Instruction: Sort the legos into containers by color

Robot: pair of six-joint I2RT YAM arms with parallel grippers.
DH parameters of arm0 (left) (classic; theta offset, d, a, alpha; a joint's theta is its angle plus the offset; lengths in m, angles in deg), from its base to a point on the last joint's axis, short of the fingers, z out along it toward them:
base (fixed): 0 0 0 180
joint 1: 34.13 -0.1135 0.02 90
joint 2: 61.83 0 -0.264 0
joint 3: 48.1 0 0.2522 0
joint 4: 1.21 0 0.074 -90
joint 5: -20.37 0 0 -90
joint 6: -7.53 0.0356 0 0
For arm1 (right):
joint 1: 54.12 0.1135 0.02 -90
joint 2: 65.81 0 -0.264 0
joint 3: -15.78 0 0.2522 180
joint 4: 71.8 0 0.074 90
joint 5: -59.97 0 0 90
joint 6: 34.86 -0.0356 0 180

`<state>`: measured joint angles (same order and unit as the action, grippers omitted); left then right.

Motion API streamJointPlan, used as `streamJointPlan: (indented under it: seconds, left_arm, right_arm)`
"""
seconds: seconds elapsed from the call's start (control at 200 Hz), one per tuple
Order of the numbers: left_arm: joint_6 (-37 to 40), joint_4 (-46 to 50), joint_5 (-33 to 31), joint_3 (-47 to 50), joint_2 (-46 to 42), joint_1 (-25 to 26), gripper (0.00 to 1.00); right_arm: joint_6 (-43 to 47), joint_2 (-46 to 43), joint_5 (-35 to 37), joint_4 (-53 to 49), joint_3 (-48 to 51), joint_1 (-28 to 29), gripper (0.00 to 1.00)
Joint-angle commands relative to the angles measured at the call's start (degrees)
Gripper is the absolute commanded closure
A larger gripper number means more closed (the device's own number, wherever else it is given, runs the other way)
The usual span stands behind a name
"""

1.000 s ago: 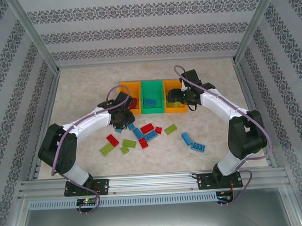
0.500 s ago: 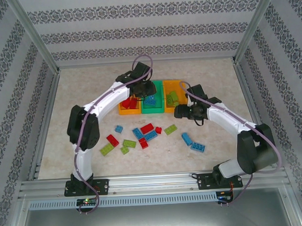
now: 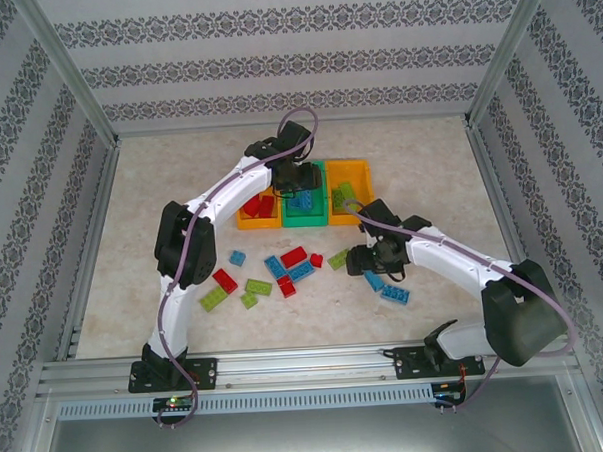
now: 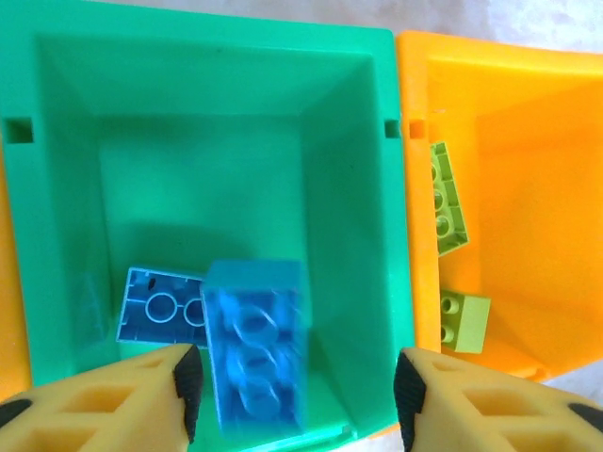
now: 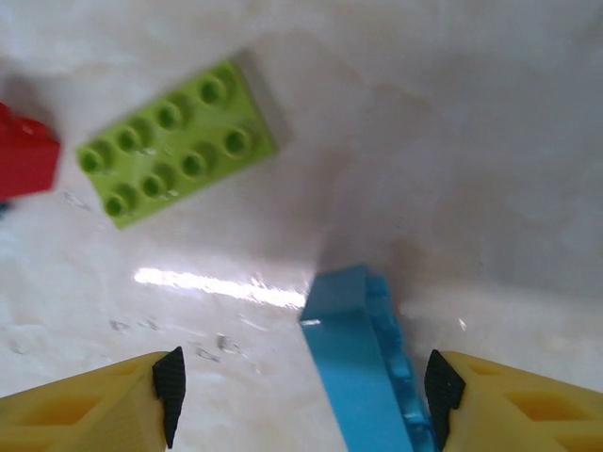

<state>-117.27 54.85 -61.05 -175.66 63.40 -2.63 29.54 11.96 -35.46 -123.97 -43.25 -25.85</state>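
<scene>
My left gripper [image 4: 295,381] hangs open over the green container [image 4: 349,141]. A blurred blue lego [image 4: 254,344] is loose between its fingers, just off the left pad, above another blue lego [image 4: 155,306] on the bin floor. Two lime legos [image 4: 449,198] lie in the right orange container [image 4: 528,188], and red ones [image 3: 258,205] in the left orange container. My right gripper [image 5: 301,386] is open low over the table, straddling a blue lego [image 5: 363,377] tipped on its edge close to the right pad.
Loose legos lie scattered in front of the bins: a lime plate [image 5: 179,141], a red one [image 5: 24,155], and blue [image 3: 237,257], red [image 3: 224,279] and lime [image 3: 213,299] pieces further left. Another blue lego [image 3: 395,294] sits near my right gripper [image 3: 368,266].
The left arm swung from the table up over the green bin and opened, letting go of a blue lego. The right arm came back from the right orange bin down to the table.
</scene>
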Motion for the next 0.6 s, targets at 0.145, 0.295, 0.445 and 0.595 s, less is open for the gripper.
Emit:
streamJointPlan:
  seconds: [0.145, 0.295, 0.445, 0.595]
  left_arm:
    - [0.97, -1.69, 0.78, 3.15, -5.19, 0.56, 0.21]
    - [1.56, -3.35, -3.2, 8.8, -10.08, 0.51, 0.1]
    - [3.51, -4.96, -7.59, 16.34, -16.41, 0.31, 0.02]
    - [5.81, -4.86, -11.5, 23.68, -22.82, -0.28, 0.0]
  right_arm:
    - [-0.44, 3.28, 2.13, -2.17, 0.22, 0.25, 0.33]
    - [0.52, 6.49, 2.38, -1.95, -0.33, 0.75, 0.42]
    - [0.41, 7.6, 4.4, -1.77, -0.83, 1.91, 0.64]
    - [-0.2, 4.19, 5.99, -1.58, -2.8, 3.66, 0.78]
